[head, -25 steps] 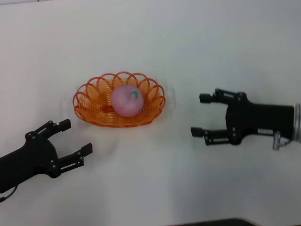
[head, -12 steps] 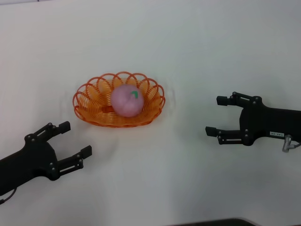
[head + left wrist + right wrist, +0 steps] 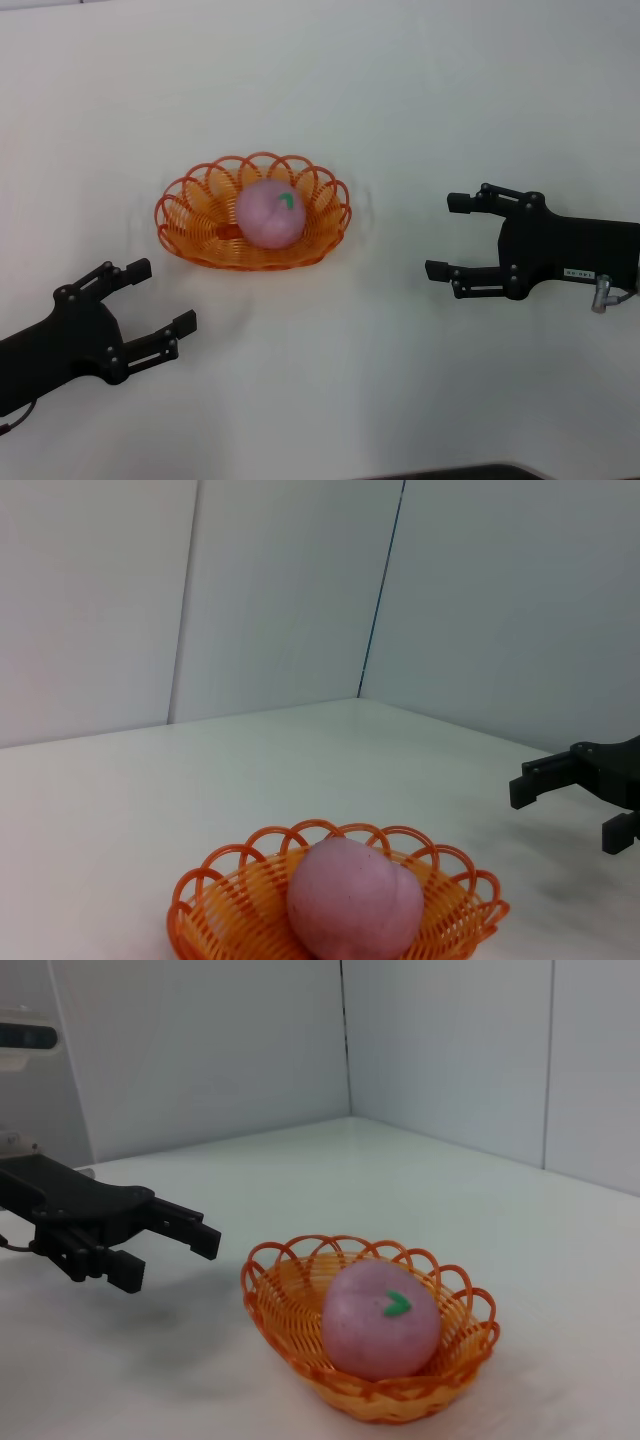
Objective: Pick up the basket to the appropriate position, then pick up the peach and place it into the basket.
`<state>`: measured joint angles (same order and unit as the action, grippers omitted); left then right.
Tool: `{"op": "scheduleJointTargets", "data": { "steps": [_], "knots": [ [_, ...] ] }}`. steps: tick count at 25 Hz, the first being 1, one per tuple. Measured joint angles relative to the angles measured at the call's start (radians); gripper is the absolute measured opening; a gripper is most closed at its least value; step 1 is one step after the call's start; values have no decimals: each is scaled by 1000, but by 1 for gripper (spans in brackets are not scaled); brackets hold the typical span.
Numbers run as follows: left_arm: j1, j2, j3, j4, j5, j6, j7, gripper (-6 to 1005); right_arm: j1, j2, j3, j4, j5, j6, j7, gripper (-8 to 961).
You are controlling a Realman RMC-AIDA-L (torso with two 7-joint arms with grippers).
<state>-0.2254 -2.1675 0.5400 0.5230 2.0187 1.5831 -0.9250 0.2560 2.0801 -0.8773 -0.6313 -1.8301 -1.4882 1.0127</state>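
Note:
The orange wire basket (image 3: 200,232) stands on the white table, left of centre in the head view. The pink peach (image 3: 268,213) with its green leaf mark lies inside it. Both also show in the left wrist view, basket (image 3: 215,890) and peach (image 3: 353,898), and in the right wrist view, basket (image 3: 290,1310) and peach (image 3: 380,1320). My left gripper (image 3: 160,296) is open and empty, near the table's front left, short of the basket. My right gripper (image 3: 450,236) is open and empty, well to the right of the basket.
The white table (image 3: 400,100) stretches bare behind and between the arms. Pale walls stand beyond the table in the wrist views. The right gripper (image 3: 570,795) shows far off in the left wrist view, the left gripper (image 3: 165,1245) in the right wrist view.
My right gripper drew back to the right, then came a little back toward the basket and rose slightly. The left arm, basket and peach have not moved.

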Motion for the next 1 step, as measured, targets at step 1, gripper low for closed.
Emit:
{"op": "scheduleJointTargets", "data": {
  "steps": [1],
  "knots": [
    [0,0,0,0,0,0,0,888,1,0,0,0,0,-2,0,938]
  ]
}}
